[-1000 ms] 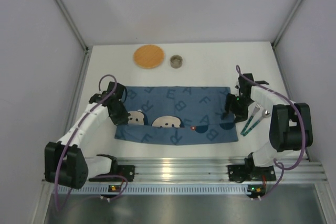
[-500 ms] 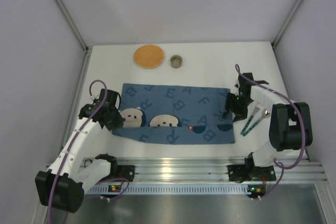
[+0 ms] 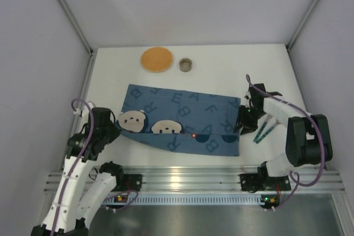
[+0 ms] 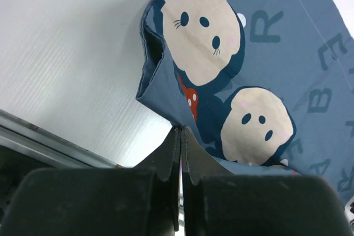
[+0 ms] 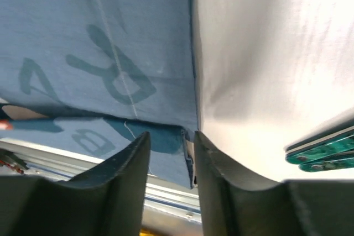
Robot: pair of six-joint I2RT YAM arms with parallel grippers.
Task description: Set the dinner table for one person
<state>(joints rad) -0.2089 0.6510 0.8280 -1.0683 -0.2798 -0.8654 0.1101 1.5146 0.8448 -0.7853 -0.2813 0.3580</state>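
Note:
The white dinner table (image 3: 221, 75) carries a dark blue bear-print mat (image 3: 182, 117), lying skewed with its near edge folded over. My left gripper (image 3: 114, 128) is at the mat's left side. In the left wrist view its jaws (image 4: 181, 128) are shut, pinching the fold of the mat (image 4: 265, 42) at their tips. My right gripper (image 3: 241, 125) sits at the mat's near right corner. In the right wrist view it (image 5: 171, 134) is open, its fingers astride the folded corner edge of the mat (image 5: 83, 26), with a gap on both sides.
A fork and spoon with green handles (image 3: 264, 128) lie just right of the right gripper, their handles (image 5: 326, 148) close to its outer finger. A round wooden coaster (image 3: 156, 59) and a small metal cup (image 3: 186, 64) stand at the back. An aluminium rail (image 3: 188, 178) edges the near side.
The left arm has risen and moved slightly left, dragging the mat's left side with it, so the mat now lies skewed. The right gripper has slid nearer along the right edge and narrowed its jaws.

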